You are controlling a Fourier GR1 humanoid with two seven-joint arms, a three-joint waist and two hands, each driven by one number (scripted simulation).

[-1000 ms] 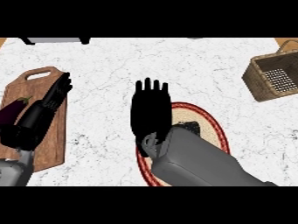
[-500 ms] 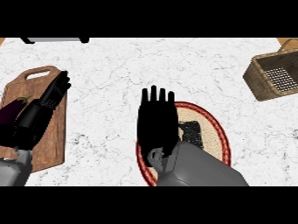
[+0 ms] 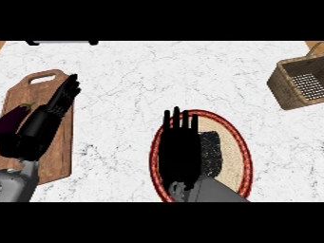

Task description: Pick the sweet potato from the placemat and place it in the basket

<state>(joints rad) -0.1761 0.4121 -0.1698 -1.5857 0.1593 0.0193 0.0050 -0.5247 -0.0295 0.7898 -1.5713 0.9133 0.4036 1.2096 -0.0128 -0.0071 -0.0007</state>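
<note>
Marble counter (image 3: 157, 76): right hand (image 3: 180, 147), flat and open, covers placemat (image 3: 229, 142); left hand (image 3: 52, 114) rests open.

Wicker basket (image 3: 285, 92) well apart from oval placemat (image 3: 229, 137)

The right robot hand (image 3: 180, 147) half hides the placemat (image 3: 230, 142); the basket (image 3: 294, 95) is cropped.

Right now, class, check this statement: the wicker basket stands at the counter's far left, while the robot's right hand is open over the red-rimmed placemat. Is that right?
Not quite. The head view shows the basket at the counter's far right, not its far left. The rest holds: the right hand is open over the red-rimmed placemat.
</note>
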